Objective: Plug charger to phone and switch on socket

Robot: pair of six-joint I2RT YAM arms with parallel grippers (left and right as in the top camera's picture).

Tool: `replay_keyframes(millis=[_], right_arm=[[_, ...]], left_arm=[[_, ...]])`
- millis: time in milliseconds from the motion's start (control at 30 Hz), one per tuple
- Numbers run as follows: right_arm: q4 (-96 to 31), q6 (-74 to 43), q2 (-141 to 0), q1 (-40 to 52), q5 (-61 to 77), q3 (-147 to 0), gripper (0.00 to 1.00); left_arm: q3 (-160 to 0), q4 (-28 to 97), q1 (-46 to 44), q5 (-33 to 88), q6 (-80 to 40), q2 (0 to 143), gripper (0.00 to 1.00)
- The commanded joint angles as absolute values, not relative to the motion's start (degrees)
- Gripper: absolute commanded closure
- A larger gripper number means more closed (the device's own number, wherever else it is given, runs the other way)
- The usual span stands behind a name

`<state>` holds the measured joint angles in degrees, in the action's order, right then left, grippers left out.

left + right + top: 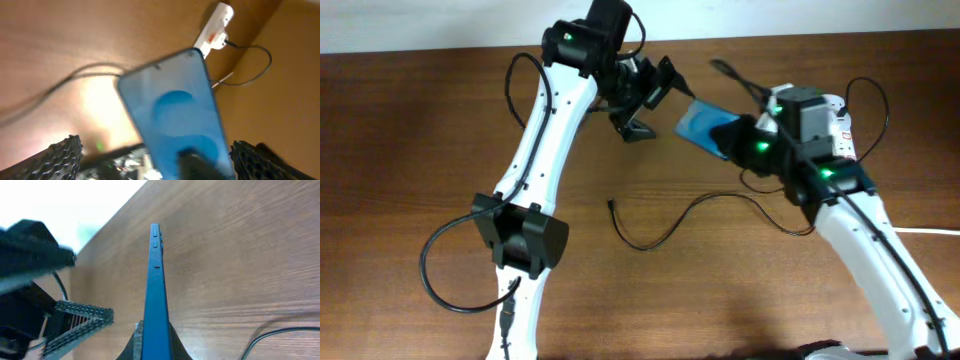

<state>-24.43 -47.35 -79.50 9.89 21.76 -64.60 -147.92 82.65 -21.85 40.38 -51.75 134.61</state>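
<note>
Above table [410, 130]: phone [701, 125] clamped between right fingers [730, 136]; left fingers [61, 158] spread wide alongside.

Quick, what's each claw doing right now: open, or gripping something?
Left gripper: open, holding nothing.
Right gripper: closed on the phone, clamped at its lower end.

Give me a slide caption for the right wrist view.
Right gripper clamps the phone edge-on, side buttons toward the camera, wooden table behind.
</note>
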Motion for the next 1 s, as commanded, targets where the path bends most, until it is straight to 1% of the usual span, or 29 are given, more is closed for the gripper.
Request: replay_keyframes(millis=[0, 67, 133, 233, 300, 367, 400, 500, 533, 567, 633, 667, 733, 767, 800, 867, 933, 967], right_arm=[[-22.4, -41.8, -74.3, 5.0, 34.0, -65.2, 0.96], [-22.5, -41.8, -69.1, 0.1, 38.5, -65.2, 0.96], [-23.7, -41.8, -63.7, -4.3, 40.1, -65.2, 0.96], [-30.9, -34.7, -54.5, -11.5, 44.2, -65.2, 0.96], [-33.7, -34.3, -50.7, -13.7, 44.6, -64.7, 0.96], [-32.1, -35.2, -49.6, -13.9, 45.1, -61.2, 0.96], [-29.4, -37.1, -49.6, -13.9, 46.0, -58.6, 0.96], [-7.8, -52.0, -49.6, -13.9, 47.9, -45.1, 0.96], [4.4, -61.6, -49.9, -13.9, 47.3, -38.2, 0.96], [15.6, -68.6, -51.5, -13.8, 46.0, -32.4, 0.96], [23.4, -74.7, -55.0, -13.4, 44.0, -29.0, 0.96], [28.4, -78.8, -59.8, -10.6, 39.6, -28.8, 0.96], [36.3, -83.3, -65.3, -5.2, 32.6, -28.8, 0.96], [44.3, -87.6, -70.2, -0.1, 25.8, -28.8, 0.96], [50.1, -89.5, -73.7, 3.4, 21.4, -28.9, 0.96], [54.5, -92.5, -77.6, 7.3, 16.3, -29.7, 0.96], [54.7, -92.6, -79.1, 8.3, 15.8, -32.2, 0.96], [54.7, -92.6, -79.1, 8.3, 15.8, -33.3, 0.96]], left_arm=[[-149.0, 80.6, -20.4, 46.5, -28.9, 134.2, 0.01], [-149.0, 80.1, -18.7, 50.5, -23.9, 134.2, 0.01], [-149.0, 79.5, -16.7, 53.2, -22.7, 134.2, 0.01], [-149.0, 79.6, -12.3, 60.5, -12.8, 134.2, 0.01], [-149.0, 79.6, -11.5, 60.7, -10.8, 134.2, 0.01], [-149.0, 79.7, -11.4, 60.7, -8.6, 134.2, 0.01], [-149.0, 79.8, -11.4, 60.6, -8.7, 134.2, 0.01], [-149.0, 79.7, -11.4, 58.3, -8.7, 134.2, 0.01], [-149.0, 79.8, -11.4, 56.5, -8.7, 134.2, 0.01], [-149.0, 80.2, -11.4, 56.6, -8.7, 134.2, 0.01], [-149.0, 80.1, -11.5, 56.5, -8.6, 134.2, 0.01], [-149.0, 79.5, -11.9, 56.5, -7.1, 134.2, 0.01], [-149.0, 79.2, -12.4, 56.6, -6.5, 134.3, 0.01], [-149.0, 78.5, -13.0, 56.8, -6.5, 134.3, 0.01], [-148.9, 77.1, -13.5, 58.8, -5.9, 134.3, 0.01], [-148.2, 73.5, -13.6, 66.1, -5.7, 134.3, 0.01], [-147.2, 72.8, -13.6, 70.3, -5.5, 134.6, 0.01], [-145.2, 72.6, -13.6, 75.9, -2.9, 135.1, 0.01]])
